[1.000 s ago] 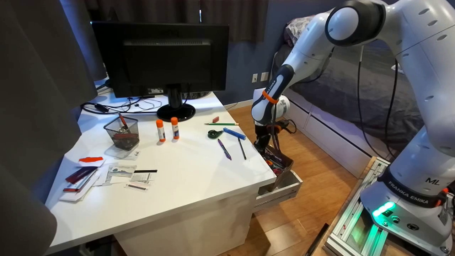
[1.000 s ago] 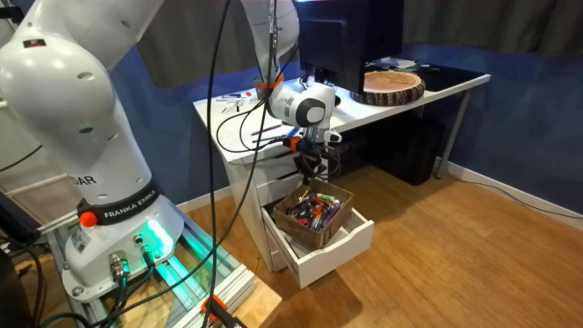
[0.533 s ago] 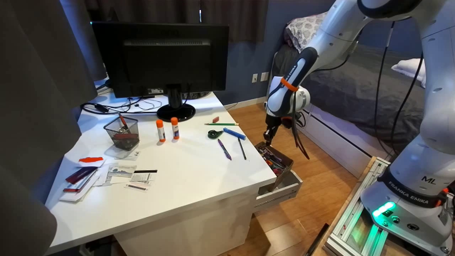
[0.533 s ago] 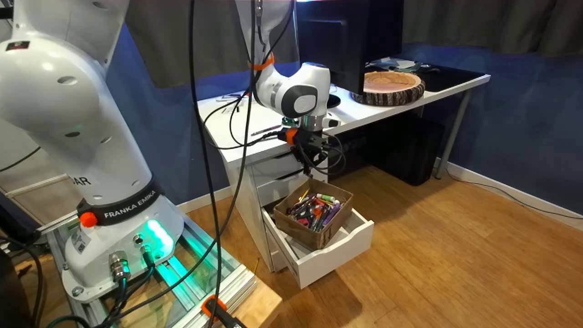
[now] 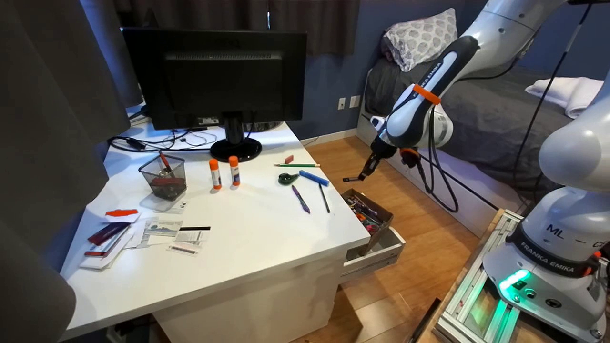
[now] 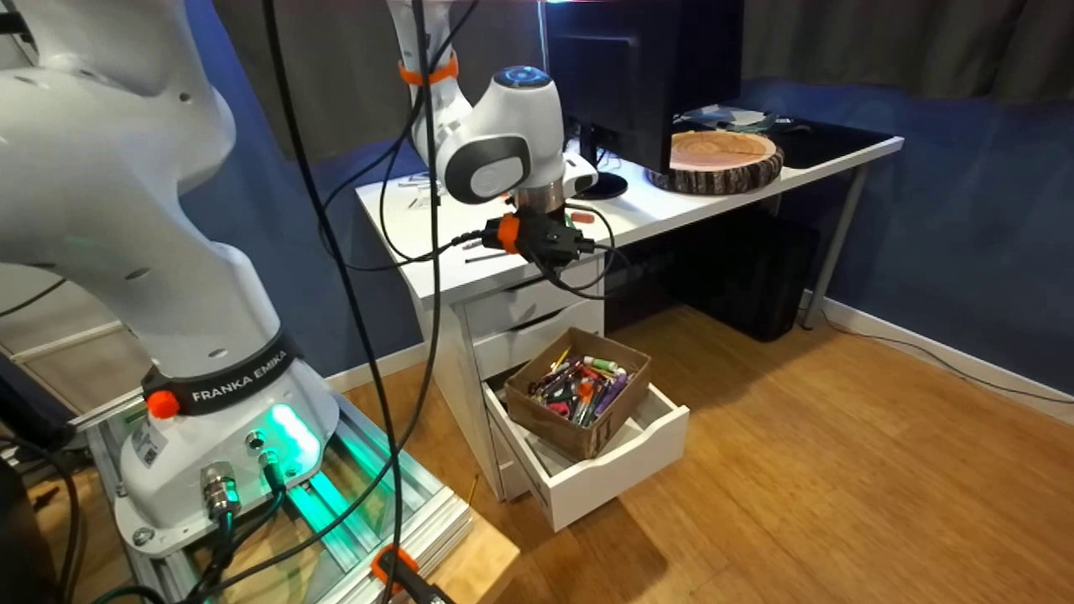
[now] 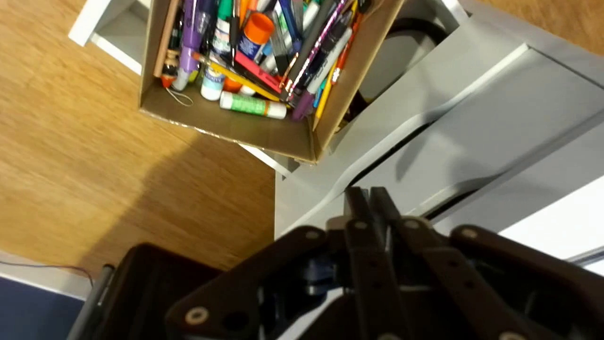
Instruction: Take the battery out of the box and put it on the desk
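the tabletop (image 5: 267, 233) is smooth with a soft sheen, the box (image 6: 550, 425) matt cardboard, the floor (image 6: 797, 470) glossy wood, the slab (image 6: 717, 161) wood with rough bark, the pen holder (image 5: 151, 177) metal mesh, the curtain (image 6: 906, 50) matt cloth.

I am looking into a home bedroom with a work corner. In an exterior view, a dark-covered bed (image 5: 491, 114) is showing at the upper right, a patterned pillow (image 5: 421, 40) resting on it. A white desk (image 5: 267, 228) is stretching across the left and centre, a monitor (image 5: 214, 78) standing on it. In both exterior views, curtains (image 6: 906, 50) are hanging near the top and wooden flooring (image 6: 839, 461) is running below.
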{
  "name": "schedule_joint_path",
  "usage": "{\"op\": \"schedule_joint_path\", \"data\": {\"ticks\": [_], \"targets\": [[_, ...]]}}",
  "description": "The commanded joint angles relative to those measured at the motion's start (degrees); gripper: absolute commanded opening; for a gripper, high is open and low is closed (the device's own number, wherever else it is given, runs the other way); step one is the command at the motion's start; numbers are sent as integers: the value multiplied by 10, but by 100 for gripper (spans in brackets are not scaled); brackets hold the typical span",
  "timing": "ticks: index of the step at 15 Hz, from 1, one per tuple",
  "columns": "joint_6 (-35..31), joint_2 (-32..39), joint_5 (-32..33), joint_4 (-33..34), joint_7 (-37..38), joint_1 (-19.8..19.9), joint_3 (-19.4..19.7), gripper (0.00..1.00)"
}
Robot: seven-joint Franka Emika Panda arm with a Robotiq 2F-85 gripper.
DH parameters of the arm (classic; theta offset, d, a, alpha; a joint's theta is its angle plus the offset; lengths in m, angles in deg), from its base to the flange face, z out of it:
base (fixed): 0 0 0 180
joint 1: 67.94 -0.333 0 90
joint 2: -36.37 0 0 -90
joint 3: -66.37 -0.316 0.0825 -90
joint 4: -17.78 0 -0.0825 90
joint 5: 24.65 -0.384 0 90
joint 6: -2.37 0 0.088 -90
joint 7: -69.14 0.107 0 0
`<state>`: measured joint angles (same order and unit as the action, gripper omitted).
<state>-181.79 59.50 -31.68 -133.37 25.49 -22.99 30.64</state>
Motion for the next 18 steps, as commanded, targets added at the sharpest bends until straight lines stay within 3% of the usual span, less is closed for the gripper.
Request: {"op": "schedule_joint_path", "data": {"ticks": [1,6,7,11,15,16,18], "targets": [[-9,0,0,-8,-7,16,-16,6],[-14,0,0,-13,-16,25,-25,6],[-32,15,4,-11,-19,36,-43,2],[-116,16,30,-29,-19,64,-138,2],[-142,26,41,-24,-24,44,-178,2],[-141,16,137,-22,63,9,-132,2],[-143,18,192,-15,100,-23,-102,2]]}}
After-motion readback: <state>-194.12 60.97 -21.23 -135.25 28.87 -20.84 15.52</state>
